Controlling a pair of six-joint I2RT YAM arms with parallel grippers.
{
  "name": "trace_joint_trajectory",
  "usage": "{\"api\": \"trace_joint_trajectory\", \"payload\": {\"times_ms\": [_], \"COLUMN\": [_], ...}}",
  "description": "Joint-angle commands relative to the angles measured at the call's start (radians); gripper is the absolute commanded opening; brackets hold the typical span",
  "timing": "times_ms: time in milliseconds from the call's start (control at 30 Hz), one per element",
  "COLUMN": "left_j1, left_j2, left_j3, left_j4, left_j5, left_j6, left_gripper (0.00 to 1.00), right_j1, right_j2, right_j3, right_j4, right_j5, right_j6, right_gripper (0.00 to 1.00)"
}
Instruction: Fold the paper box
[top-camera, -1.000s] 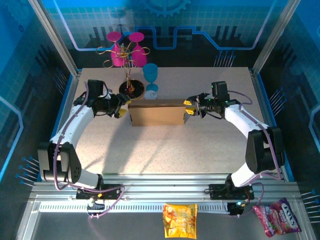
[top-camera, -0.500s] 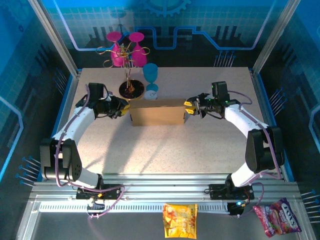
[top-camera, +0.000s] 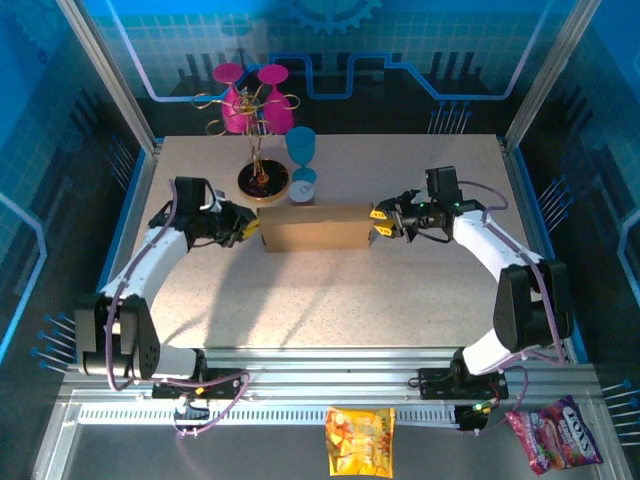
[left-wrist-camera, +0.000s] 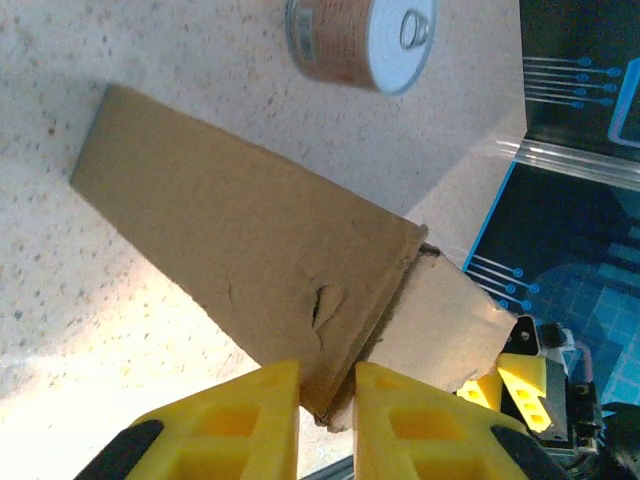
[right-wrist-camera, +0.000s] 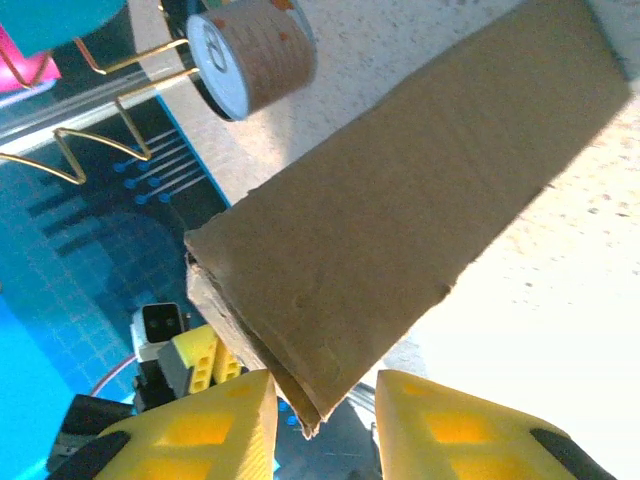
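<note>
the left pincer (left-wrist-camera: 327, 420) pinches the near edge of the paper box (left-wrist-camera: 240, 250), a can (left-wrist-camera: 362, 40) beyond.

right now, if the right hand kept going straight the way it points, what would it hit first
The cardboard box: its end edge sits between the fingers of the right hand, so pushing on would probably drive that edge deeper into the hand. Exact depth is hard to judge.

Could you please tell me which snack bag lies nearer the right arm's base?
The pink-purple bag, just right of that base; the orange bag lies midway between both bases.
</note>
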Motion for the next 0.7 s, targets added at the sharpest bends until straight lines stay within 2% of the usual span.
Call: {"api": "trace_joint_trajectory", "payload": {"times_ms": [0,200,300,400,433,467,567,667], "left_j1": [-0.024,-0.078,-0.094,-0.098,-0.098,-0.095,-0.086,-0.073], "left_j2": [-0.068,-0.187,-0.246,-0.285,-0.287,-0.288,-0.3,-0.353], "left_j3": [-0.091,-0.229,-0.239,-0.168,-0.124,-0.078,0.026,0.043], "left_j4": [-0.122,-0.187,-0.223,-0.28,-0.309,-0.328,-0.376,-0.31], "left_j5": [-0.025,-0.051,-0.076,-0.134,-0.167,-0.208,-0.372,-0.564], "left_j6": [0.007,0.007,-0.015,-0.022,-0.012,0.004,0.053,0.12], "left_gripper": [0.23,0.27,0.38,0.49,0.59,0.98,0.99,0.99], "right_j1": [-0.022,-0.017,-0.014,-0.014,-0.011,-0.012,0.003,0.032], "right_j2": [-0.07,-0.257,-0.343,-0.381,-0.384,-0.389,-0.43,-0.479], "right_j3": [0.001,-0.087,-0.114,-0.081,-0.056,-0.032,0.013,0.009], "right_j4": [-0.254,-0.365,-0.353,-0.37,-0.387,-0.395,-0.393,-0.337], "right_j5": [0.108,0.307,0.374,0.457,0.496,0.538,0.726,0.988], "right_j6": [-0.19,-0.328,-0.335,-0.37,-0.393,-0.422,-0.508,-0.599], "right_gripper": [0.34,0.44,0.47,0.56,0.72,1.0,1.0,1.0]}}
